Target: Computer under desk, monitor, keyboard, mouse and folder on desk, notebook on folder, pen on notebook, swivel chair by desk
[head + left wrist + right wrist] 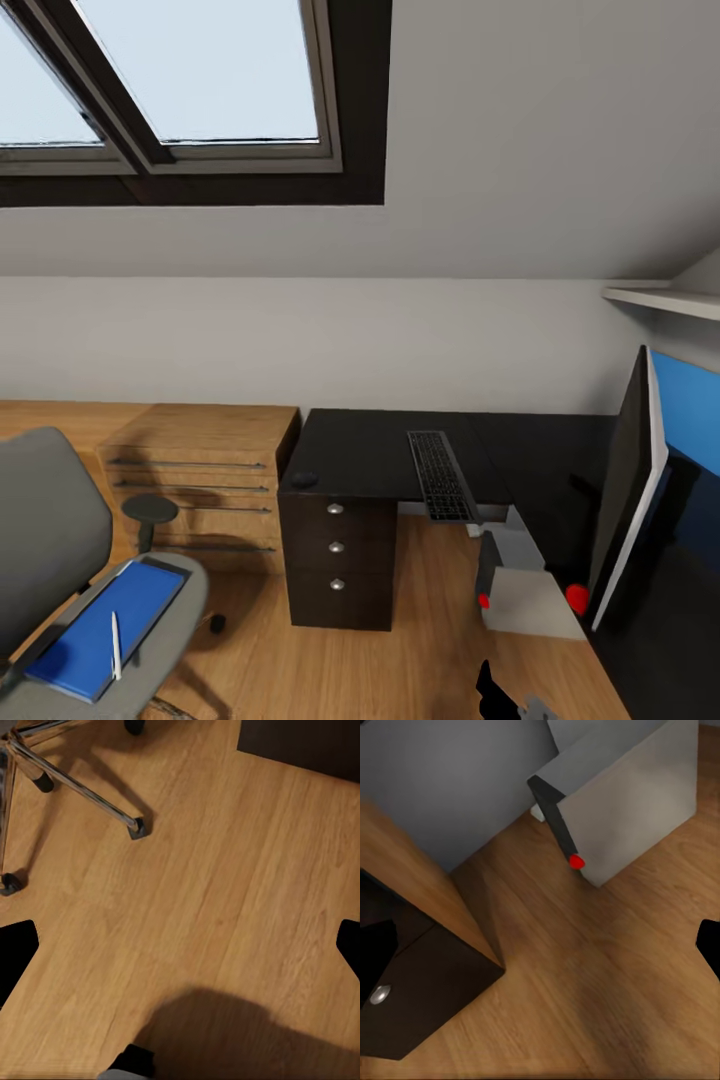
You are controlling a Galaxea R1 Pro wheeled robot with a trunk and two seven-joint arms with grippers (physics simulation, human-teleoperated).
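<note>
The dark desk (365,445) carries the black keyboard (440,475), which juts over its front edge, and a small dark mouse (303,479) near the left corner. The monitor (640,500) looms close at the right. The grey computer tower (525,590) (622,802), with its red button (577,861), stands on the floor under the desk. At the lower left, the grey swivel chair (55,540) holds a flat blue folder or notebook (100,625) with a white pen (116,645) on it. My left gripper (180,949) hangs open over bare floor. My right gripper (540,945) is open near the tower.
The desk's dark drawer unit (337,560) (420,982) stands beside a wooden dresser (200,470) against the wall. The chair's chrome legs and casters (135,829) spread over the wood floor (210,915). A shelf (665,298) sits high on the right, and a skylight (190,70) is overhead.
</note>
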